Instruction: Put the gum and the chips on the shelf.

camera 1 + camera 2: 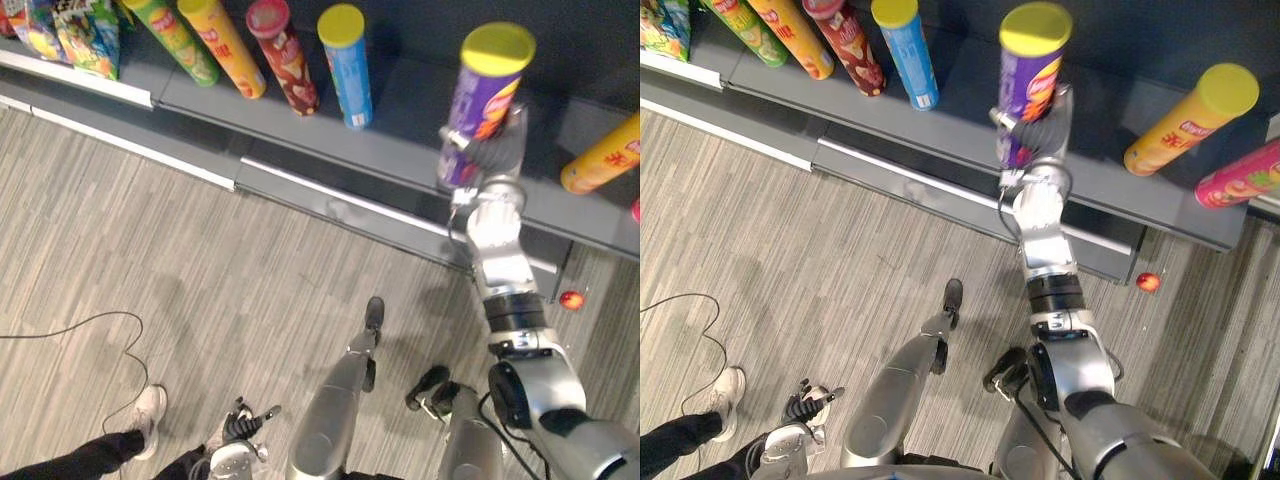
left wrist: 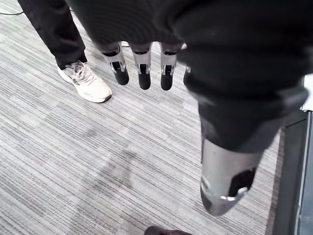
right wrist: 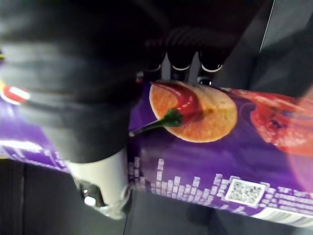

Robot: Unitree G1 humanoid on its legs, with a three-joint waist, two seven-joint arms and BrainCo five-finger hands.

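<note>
Purple chips can (image 1: 488,85) upright at the shelf (image 1: 400,115) — right hand (image 1: 1050,125) curled round it.

grey shelf (image 1: 400,110) w/ row of chip cans (image 1: 347,70), snack bags (image 1: 85,40) far left

**Hidden ends, clipped edges, one speck**

The lower end of the purple chips can (image 1: 482,95) sits behind the right hand (image 1: 492,150), so contact with the shelf (image 1: 400,130) cannot be told. In the right wrist view both its ends run off the edges, blurred, and the fingers (image 3: 182,58) curl out of sight behind it. Far left, snack bags (image 1: 85,35) are clipped by the top edge; far right, an orange can (image 1: 605,155) and a pink can (image 1: 1240,185) by the right edge. A small red thing (image 1: 571,299) on the floor (image 1: 250,280) is too small to name. Near left, a person is cut off above a white shoe (image 1: 148,412).
</note>
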